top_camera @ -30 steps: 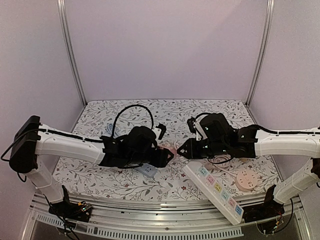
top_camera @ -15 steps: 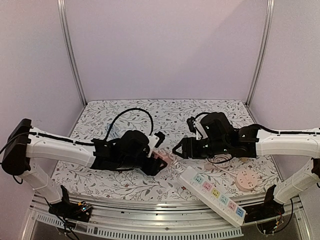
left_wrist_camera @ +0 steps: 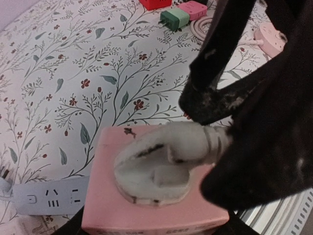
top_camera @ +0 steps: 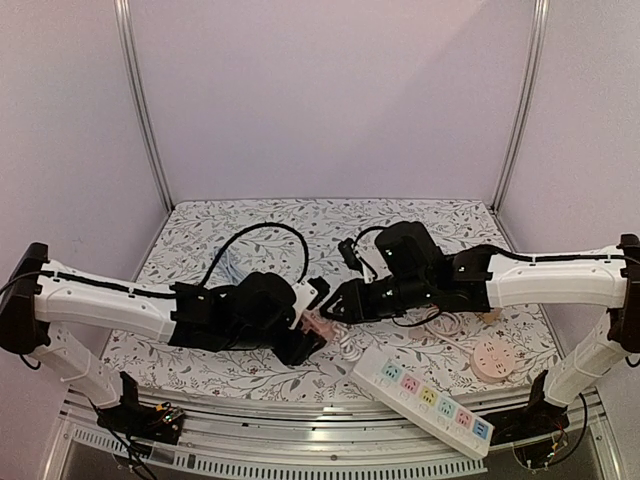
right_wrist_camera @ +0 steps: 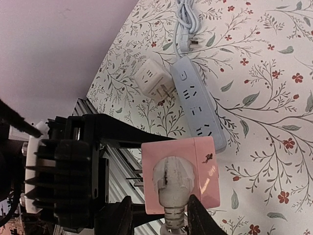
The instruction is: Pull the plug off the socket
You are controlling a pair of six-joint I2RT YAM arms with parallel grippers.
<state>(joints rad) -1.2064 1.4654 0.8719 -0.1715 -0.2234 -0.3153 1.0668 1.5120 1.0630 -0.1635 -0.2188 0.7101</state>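
A pink cube socket [top_camera: 316, 325] with a white plug [right_wrist_camera: 171, 186] seated in its face is held off the table by my left gripper [top_camera: 305, 335], which is shut on it. In the left wrist view the socket [left_wrist_camera: 146, 215] fills the bottom and the plug [left_wrist_camera: 161, 159] sits in it. My right gripper [top_camera: 336, 304] is open, with its fingers [right_wrist_camera: 200, 218] either side of the plug's cable neck; the right finger touches it and the left one stands a little apart. The same black fingers [left_wrist_camera: 215, 78] show in the left wrist view.
A long white power strip [top_camera: 425, 395] lies at the front right, with a round pink socket [top_camera: 492, 358] beyond it. A blue strip [right_wrist_camera: 198, 105] and a white cube adapter [right_wrist_camera: 154, 81] lie under the socket. Green [left_wrist_camera: 175, 18] and pink [left_wrist_camera: 194, 9] adapters lie further off.
My right gripper has moved left to the socket and now straddles the plug's neck. My left gripper has shifted slightly with the socket. The white power strip has turned a little.
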